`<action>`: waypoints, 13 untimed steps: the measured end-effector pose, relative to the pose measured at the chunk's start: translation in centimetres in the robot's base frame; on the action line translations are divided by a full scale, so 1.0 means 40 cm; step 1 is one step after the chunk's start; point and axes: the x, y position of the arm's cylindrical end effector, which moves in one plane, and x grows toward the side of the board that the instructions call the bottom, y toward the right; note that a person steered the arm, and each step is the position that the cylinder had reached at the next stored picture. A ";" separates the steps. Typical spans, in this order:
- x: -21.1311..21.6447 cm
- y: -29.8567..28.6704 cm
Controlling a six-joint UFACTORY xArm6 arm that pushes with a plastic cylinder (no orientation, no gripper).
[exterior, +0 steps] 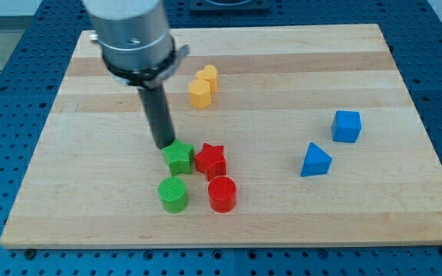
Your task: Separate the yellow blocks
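Note:
Two yellow blocks touch each other near the board's upper middle: a yellow hexagon-like block (199,93) in front and a second yellow block (208,77) just behind it, to its upper right. My tip (164,145) rests on the board below and to the left of them, right at the upper left edge of the green star block (179,157). The rod rises from there to the arm's grey body at the view's top left.
A red star block (211,160) touches the green star's right side. A green cylinder (173,194) and a red cylinder (222,193) stand below them. A blue cube (346,126) and a blue triangular block (315,160) lie at the right. The wooden board (90,199) sits on a blue perforated table.

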 end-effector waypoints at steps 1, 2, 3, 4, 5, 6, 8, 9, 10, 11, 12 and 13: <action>-0.035 0.080; -0.135 0.098; -0.207 0.009; -0.212 -0.036; -0.253 -0.135; -0.351 -0.128; -0.337 0.090; -0.325 0.102; -0.228 0.092; -0.214 0.107; -0.121 0.335; 0.033 0.405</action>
